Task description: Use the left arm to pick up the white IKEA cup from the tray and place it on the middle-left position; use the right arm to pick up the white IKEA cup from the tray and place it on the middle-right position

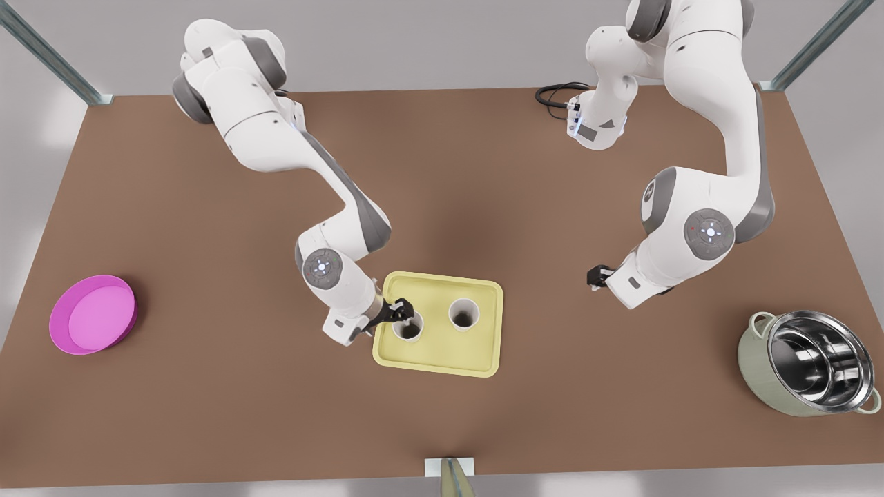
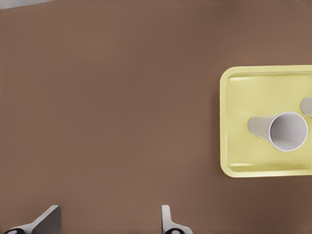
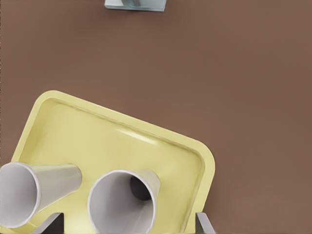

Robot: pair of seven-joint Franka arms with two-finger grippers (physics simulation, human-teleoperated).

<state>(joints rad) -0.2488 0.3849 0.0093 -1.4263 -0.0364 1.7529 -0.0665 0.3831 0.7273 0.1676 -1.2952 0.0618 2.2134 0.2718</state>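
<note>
The pale yellow tray (image 1: 483, 362) lies mid-table with two white cups standing in it. On the front view's left, my right gripper (image 1: 400, 312) is down at the tray. Its fingers (image 3: 204, 225) stand open on either side of the nearer cup (image 1: 407, 327) (image 3: 122, 204) without touching it. The other cup (image 1: 464, 314) (image 3: 19, 200) (image 2: 288, 130) stands free beside it. On the front view's right, my left gripper (image 1: 595, 277) (image 2: 108, 225) hangs open and empty over bare brown table. It is well off the tray (image 2: 243, 146).
A magenta round dish (image 1: 93, 314) sits at the front view's far left. A steel pot (image 1: 815, 362) sits at the far right. A grey bracket (image 1: 449, 469) (image 3: 135, 4) stands at the table's near edge. A black cable (image 1: 556, 93) lies at the back.
</note>
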